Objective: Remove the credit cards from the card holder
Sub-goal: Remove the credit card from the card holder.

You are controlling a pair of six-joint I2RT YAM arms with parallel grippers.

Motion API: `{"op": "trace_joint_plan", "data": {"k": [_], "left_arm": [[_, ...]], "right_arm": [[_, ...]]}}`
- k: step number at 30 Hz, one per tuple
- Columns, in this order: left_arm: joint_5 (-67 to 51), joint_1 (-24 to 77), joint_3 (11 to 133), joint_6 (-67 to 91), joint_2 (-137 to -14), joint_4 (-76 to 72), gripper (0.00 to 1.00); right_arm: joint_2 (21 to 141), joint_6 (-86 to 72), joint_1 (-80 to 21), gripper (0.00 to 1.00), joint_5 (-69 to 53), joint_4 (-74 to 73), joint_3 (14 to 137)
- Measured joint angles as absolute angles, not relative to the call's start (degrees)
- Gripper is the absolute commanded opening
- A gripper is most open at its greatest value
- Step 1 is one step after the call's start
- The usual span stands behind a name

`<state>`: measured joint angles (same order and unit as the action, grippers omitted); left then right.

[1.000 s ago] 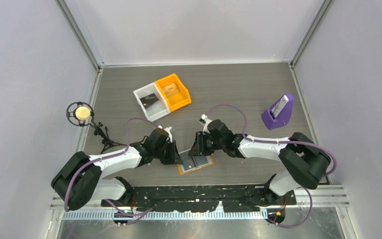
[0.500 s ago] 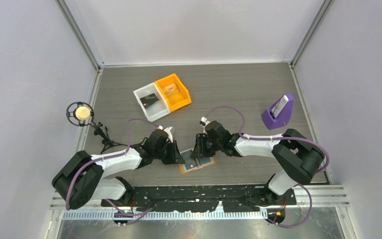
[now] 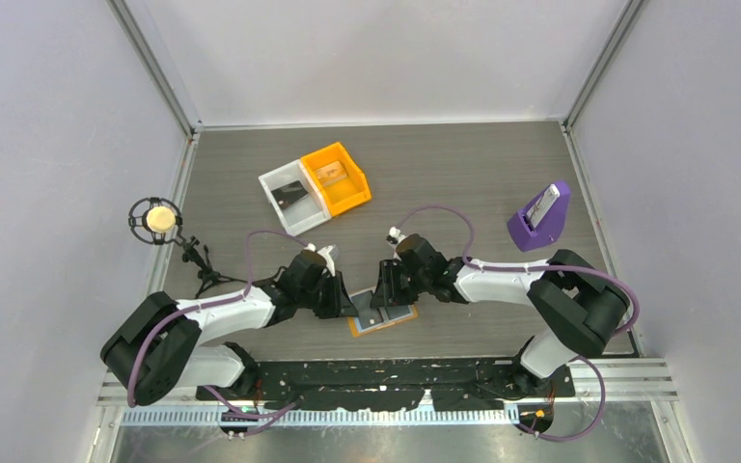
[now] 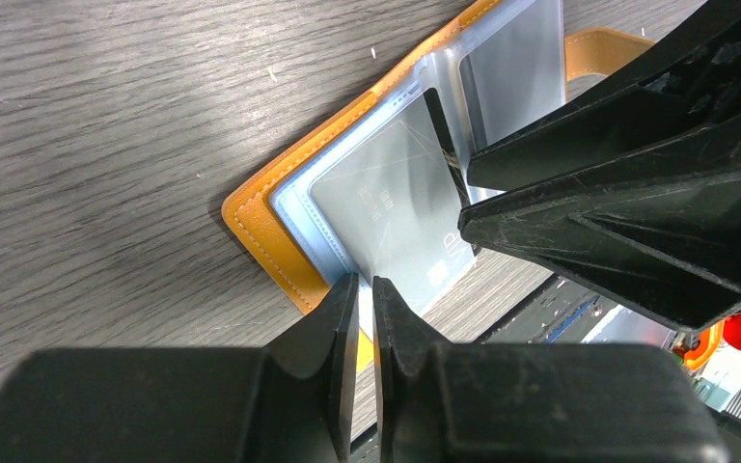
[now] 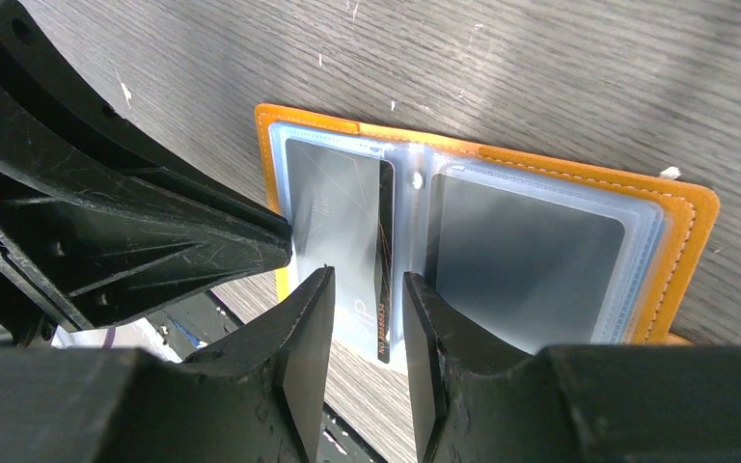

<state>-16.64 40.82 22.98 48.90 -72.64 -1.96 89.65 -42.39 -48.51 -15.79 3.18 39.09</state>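
1. Top external view: card holder [image 3: 383, 319] flat and open at 6 o'clock on the table [image 3: 463, 164], close to the front edge.
2. Left gripper [image 3: 345, 301] at its 9 o'clock side, right gripper [image 3: 379, 294] at its 12 o'clock side, both right at it.
3. Left wrist view: left fingers [image 4: 343, 313] pressed almost together, tips at the edge of the blue pocket [image 4: 294, 204]; cannot tell if pinching it.
4. Right wrist view: right fingers spread a little, one on each side of the dark stripe of a grey card [image 5: 333, 217].
5. Grey card still in its pocket in that view.
6. Orange bin [image 3: 340, 179] and clear bin [image 3: 291, 197] side by side at 11 o'clock on the table; purple stand [image 3: 540, 218] at 3 o'clock, well apart from the card holder.
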Motion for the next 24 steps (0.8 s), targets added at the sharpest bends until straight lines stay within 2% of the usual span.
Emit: {"op": "trace_joint_plan", "data": {"k": [14, 18, 24], "left_arm": [[-16.69, 40.88, 22.57, 49.12, -72.64, -2.85, 0.13], [-16.71, 40.93, 22.57, 49.12, -72.77, -2.98, 0.13], [-16.99, 40.91, 22.59, 49.15, -73.12, -3.2, 0.13]], "right_arm": [[90.85, -42.41, -48.51, 0.4, -17.45, 3.68, 39.33], [91.29, -42.68, -48.51, 0.33, -18.61, 5.17, 39.31], [91.66, -43.53, -47.51, 0.15, -19.29, 8.54, 37.39]]}}
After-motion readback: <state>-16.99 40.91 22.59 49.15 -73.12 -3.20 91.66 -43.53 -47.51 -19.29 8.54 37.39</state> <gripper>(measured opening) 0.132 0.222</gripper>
